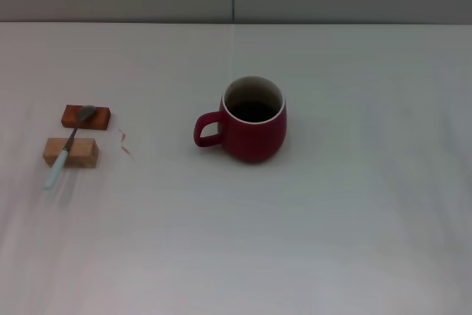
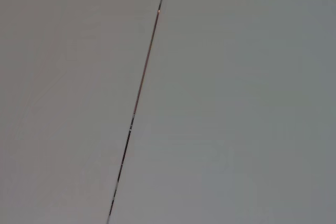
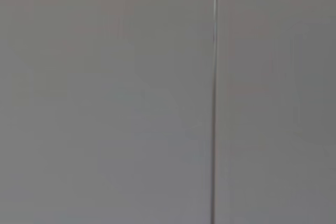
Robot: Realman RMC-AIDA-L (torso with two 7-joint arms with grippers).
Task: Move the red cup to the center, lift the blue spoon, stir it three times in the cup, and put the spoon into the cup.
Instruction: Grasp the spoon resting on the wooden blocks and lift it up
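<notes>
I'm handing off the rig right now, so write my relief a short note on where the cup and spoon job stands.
Grippers: neither left nor right shows in any view; both wrist cameras see only a plain grey surface with a seam.
Red cup: upright near mid-table, handle toward the robot's left.
Blue spoon: far left, lying across two small blocks.
Done: cup looks about centred.
Left: lift spoon, stir three times, put it in the cup.

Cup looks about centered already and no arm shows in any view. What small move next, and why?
Probably bring the left gripper, out of view now, toward the slim pale-blue-handled spoon. The rounded dark-red ceramic mug already stands near the middle of the white table, handle toward the robot's left. The spoon lies untouched across two small wooden blocks on the robot's left.
</notes>
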